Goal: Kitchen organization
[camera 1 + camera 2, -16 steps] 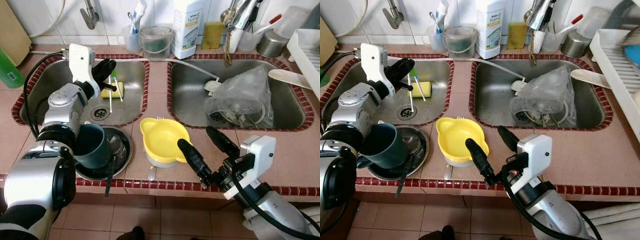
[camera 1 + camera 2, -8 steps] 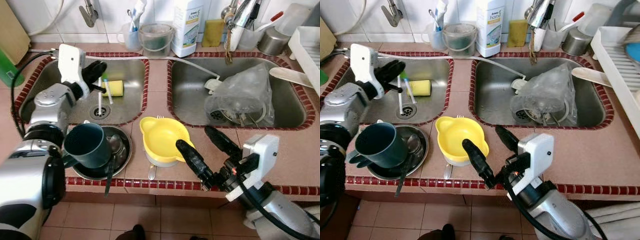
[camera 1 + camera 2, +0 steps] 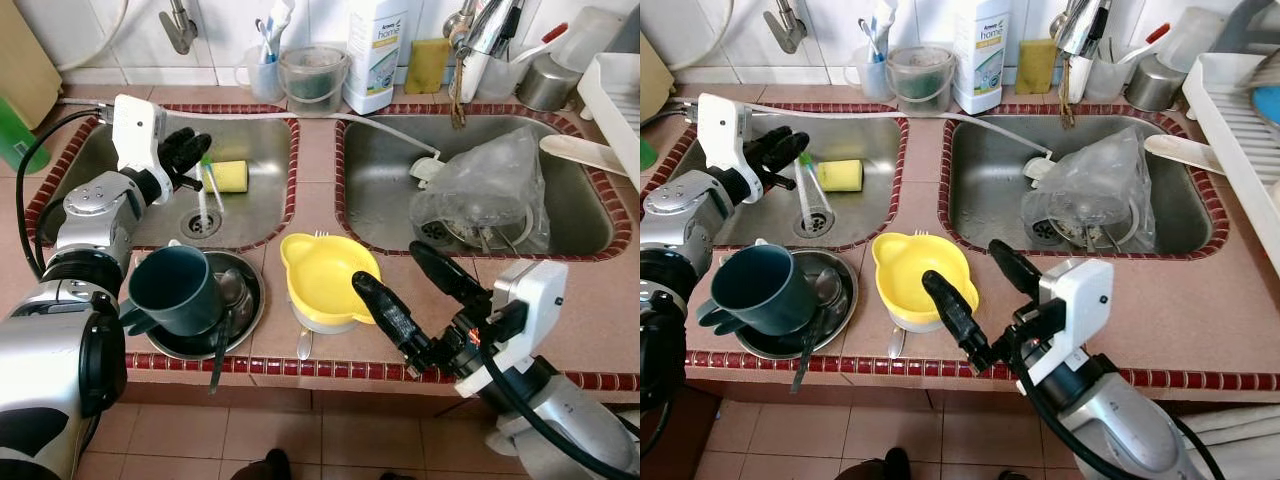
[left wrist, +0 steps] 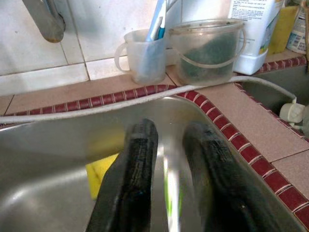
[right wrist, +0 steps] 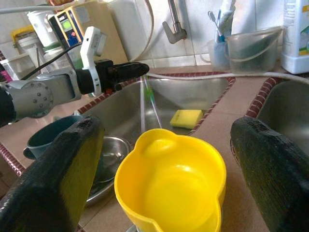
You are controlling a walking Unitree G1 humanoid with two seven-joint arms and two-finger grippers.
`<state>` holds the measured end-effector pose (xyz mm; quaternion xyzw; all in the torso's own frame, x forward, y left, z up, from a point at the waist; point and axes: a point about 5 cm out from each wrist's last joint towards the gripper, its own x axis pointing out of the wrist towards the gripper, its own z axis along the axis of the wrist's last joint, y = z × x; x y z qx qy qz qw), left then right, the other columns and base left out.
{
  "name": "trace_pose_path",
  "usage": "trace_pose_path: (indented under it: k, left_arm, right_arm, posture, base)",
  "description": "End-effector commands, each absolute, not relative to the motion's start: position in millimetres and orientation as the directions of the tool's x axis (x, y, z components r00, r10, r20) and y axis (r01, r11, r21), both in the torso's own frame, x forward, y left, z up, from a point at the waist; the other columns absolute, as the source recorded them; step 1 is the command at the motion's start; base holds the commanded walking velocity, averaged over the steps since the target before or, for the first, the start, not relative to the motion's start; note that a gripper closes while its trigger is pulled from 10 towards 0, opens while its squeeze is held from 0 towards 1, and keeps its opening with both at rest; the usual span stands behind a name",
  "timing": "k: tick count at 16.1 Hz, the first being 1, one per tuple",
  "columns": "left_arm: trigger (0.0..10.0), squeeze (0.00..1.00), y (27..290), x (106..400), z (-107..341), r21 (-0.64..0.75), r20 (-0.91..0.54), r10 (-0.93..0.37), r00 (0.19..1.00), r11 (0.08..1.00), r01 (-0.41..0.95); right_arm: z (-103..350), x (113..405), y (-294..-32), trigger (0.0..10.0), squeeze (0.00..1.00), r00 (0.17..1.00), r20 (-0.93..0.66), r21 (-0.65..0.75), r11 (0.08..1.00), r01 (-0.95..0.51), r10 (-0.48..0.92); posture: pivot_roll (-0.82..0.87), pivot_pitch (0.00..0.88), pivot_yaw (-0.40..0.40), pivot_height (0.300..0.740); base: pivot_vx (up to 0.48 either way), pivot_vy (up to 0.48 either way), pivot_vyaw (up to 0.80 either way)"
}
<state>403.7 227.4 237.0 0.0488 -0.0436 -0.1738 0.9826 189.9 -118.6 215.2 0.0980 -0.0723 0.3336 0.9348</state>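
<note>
Steel left sink (image 3: 262, 215) with the left gripper (image 3: 188, 158) up over it, fingers parted, letting go of two thin sticks (image 3: 207, 187), look like toothbrushes but too blurry to call, falling toward the drain right by a yellow sponge (image 3: 229, 175). Right gripper (image 3: 415, 295) spread wide open, empty, just off the yellow bowl (image 3: 324, 277) on the counter (image 3: 315, 160) between the sinks. Dark mug (image 3: 176, 290) tipped in a steel dish (image 3: 245, 300) by the front edge.

white bottle (image 3: 375, 55) | label: "home" | rest unreadable
</note>
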Motion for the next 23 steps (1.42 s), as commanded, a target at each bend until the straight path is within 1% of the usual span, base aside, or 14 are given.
trace_pose_path:
  k: [1, 7, 13, 14, 15, 18, 21, 23]
  left_arm:
    - [10.0, 1.00, 232.9, 403.1, 240.8, 0.114, 0.060, -0.345, 0.937, 0.934, 0.337]
    - [10.0, 1.00, 235.4, 403.3, 249.2, 0.118, 0.085, -0.347, 0.934, 0.934, 0.336]
    - [10.0, 1.00, 237.7, 402.3, 264.7, 0.070, 0.206, -0.321, 0.925, 0.947, 0.313]
    - [10.0, 0.89, 235.9, 401.6, 265.5, 0.074, 0.225, -0.329, 0.917, 0.944, 0.321]
    - [10.0, 0.00, 233.9, 400.9, 266.0, 0.050, 0.259, -0.321, 0.911, 0.946, 0.320]
    - [10.0, 0.00, 225.4, 398.1, 261.0, -0.008, 0.327, -0.287, 0.900, 0.952, 0.306]
    - [10.0, 0.00, 208.6, 389.6, 255.0, -0.004, 0.384, -0.267, 0.884, 0.957, 0.291]
    - [10.0, 0.00, 200.9, 382.8, 256.5, -0.030, 0.412, -0.260, 0.873, 0.954, 0.298]
  right_arm:
    - [218.7, 188.2, -119.1, 10.0, 0.00, 0.763, 0.210, 0.131, 0.755, -0.642, 0.612]
    - [220.0, 195.8, -121.2, 10.0, 0.00, 0.768, 0.224, 0.118, 0.766, -0.632, 0.600]
    - [229.3, 223.9, -128.2, 10.0, 0.00, 0.808, 0.318, 0.112, 0.827, -0.551, 0.495]
    - [230.5, 227.4, -128.2, 10.0, 0.00, 0.808, 0.332, 0.110, 0.831, -0.545, 0.486]
    - [232.6, 233.8, -128.4, 10.0, 0.00, 0.811, 0.353, 0.099, 0.843, -0.528, 0.466]
    - [235.2, 247.4, -131.0, 10.0, 0.00, 0.831, 0.384, 0.067, 0.886, -0.459, 0.402]
    - [234.7, 259.5, -134.7, 10.0, 0.00, 0.856, 0.416, 0.062, 0.929, -0.364, 0.308]
    - [229.6, 267.0, -135.2, 10.0, 0.00, 0.871, 0.410, 0.042, 0.948, -0.315, 0.272]
  posture:
    - [-0.14, 0.221, 0.069, 0.740]
    - [-0.13, 0.202, 0.071, 0.740]
    - [-0.09, 0.155, 0.080, 0.740]
    - [-0.09, 0.146, 0.081, 0.740]
    - [-0.08, 0.135, 0.082, 0.740]
    - [-0.07, 0.113, 0.078, 0.740]
    - [-0.07, 0.089, 0.071, 0.740]
    - [-0.06, 0.076, 0.066, 0.740]
  base:
    - [0.000, 0.000, 0.00]
    - [0.000, 0.000, 0.00]
    - [0.000, 0.000, 0.00]
    - [0.000, 0.000, 0.00]
    - [0.000, 0.000, 0.00]
    - [0.000, 0.000, 0.00]
    - [0.000, 0.000, 0.00]
    - [0.000, 0.000, 0.00]
